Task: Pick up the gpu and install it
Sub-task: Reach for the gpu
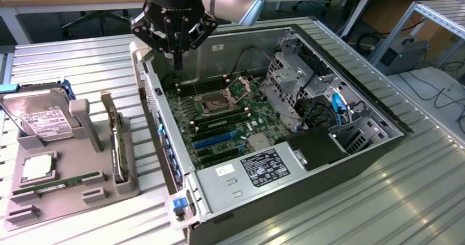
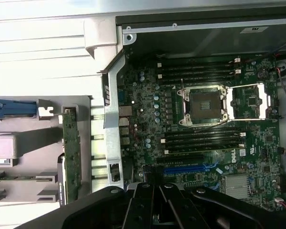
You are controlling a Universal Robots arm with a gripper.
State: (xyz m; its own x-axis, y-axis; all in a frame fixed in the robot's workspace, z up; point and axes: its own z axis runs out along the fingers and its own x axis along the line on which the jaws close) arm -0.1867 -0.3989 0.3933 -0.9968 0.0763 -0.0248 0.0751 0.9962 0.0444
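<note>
gpu [image 1: 115, 141] stands on edge in the grey rack [image 1: 43, 201], lower left of the exterior frame, well apart from the gripper [image 1: 176, 60]. Gripper pressed together, empty, hovers over the open case [image 1: 291, 201], upper centre. Card probably light, stiff, fragile. Pinch its thin faces at the exposed top edge, mid-length, off the contacts. Exterior view gives gripper height and rack layout. Wrist view gives the card's edge from above and the blue slot [image 2: 190, 169] inside the case.
</note>
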